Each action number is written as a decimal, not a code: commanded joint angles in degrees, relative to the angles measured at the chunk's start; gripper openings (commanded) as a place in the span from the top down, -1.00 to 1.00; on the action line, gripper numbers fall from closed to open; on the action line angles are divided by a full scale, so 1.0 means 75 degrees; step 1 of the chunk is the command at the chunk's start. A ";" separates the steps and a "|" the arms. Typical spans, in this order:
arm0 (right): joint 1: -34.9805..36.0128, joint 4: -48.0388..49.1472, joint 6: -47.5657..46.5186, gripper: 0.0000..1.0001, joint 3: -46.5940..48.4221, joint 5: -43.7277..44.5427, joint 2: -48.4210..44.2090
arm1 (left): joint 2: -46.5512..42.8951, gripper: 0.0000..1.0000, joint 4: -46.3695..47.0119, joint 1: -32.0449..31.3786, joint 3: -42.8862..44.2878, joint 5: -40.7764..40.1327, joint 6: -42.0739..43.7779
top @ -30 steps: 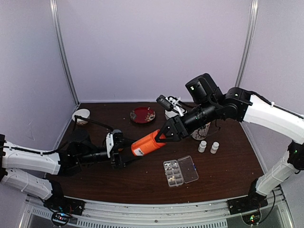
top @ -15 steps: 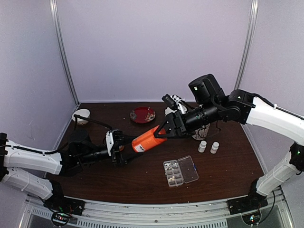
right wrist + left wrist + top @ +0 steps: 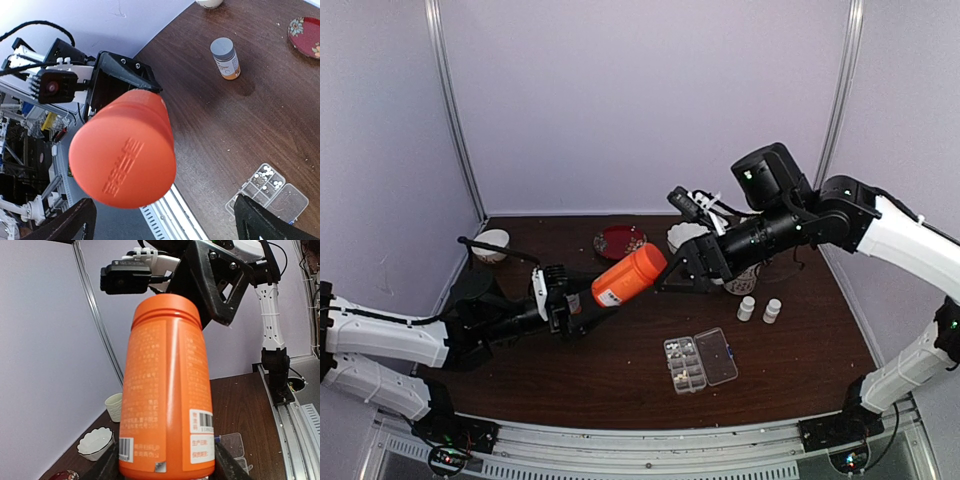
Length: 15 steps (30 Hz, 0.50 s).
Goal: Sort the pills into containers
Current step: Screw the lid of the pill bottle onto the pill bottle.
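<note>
My left gripper [image 3: 560,305] is shut on the base of a big orange bottle [image 3: 628,275], holding it tilted up over the table with its orange cap on. In the left wrist view the orange bottle [image 3: 167,390] fills the space between the fingers [image 3: 107,466]. My right gripper [image 3: 678,270] stands open just off the cap end. Its spread fingers [image 3: 67,222] flank the orange bottle's cap [image 3: 122,162] without touching it. The clear pill box [image 3: 700,360] lies open on the table, with pills [image 3: 265,176] in a few of its containers [image 3: 260,185].
Two small white bottles [image 3: 760,309] stand right of centre. A grey-capped bottle [image 3: 225,57] stands on the table. A red plate [image 3: 620,241], a white bowl [image 3: 685,237] and a pale cup [image 3: 492,243] sit near the back wall.
The right gripper has let go of the bottle's cap, opened wide and drawn back to the right. The left gripper has lifted the orange bottle and tipped it more upright.
</note>
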 commanded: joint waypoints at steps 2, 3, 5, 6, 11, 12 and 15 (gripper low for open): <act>0.0000 0.0168 -0.2343 -0.99 -0.0226 0.0501 -0.0994 | -0.0174 1.00 0.0540 -0.0019 0.0010 -0.0002 -0.0167; 0.0005 0.0557 -0.2569 -0.99 -0.0514 0.0715 -0.1271 | -0.0161 1.00 0.0539 -0.0021 0.0022 0.0048 -0.0188; 0.0006 0.1479 -0.2962 -0.99 -0.1172 0.1033 -0.1838 | -0.0129 1.00 0.0560 -0.0016 0.0036 0.0137 -0.0282; 0.0006 0.1793 -0.3038 -0.99 -0.1401 0.1363 -0.2076 | -0.0107 1.00 0.0588 -0.0020 0.0037 0.0190 -0.0317; -0.0006 0.2591 -0.4668 -0.99 -0.2165 0.1248 -0.2881 | -0.0047 1.00 0.0674 -0.0018 0.0060 0.0319 -0.0592; -0.0006 0.2436 -0.5354 -0.96 -0.2162 0.0998 -0.2873 | -0.0030 1.00 0.0726 -0.0013 0.0054 0.0338 -0.0662; 0.0006 0.1962 -0.6254 -0.91 -0.1898 0.1014 -0.2644 | 0.0072 1.00 0.0948 -0.0021 0.0042 0.0516 -0.0916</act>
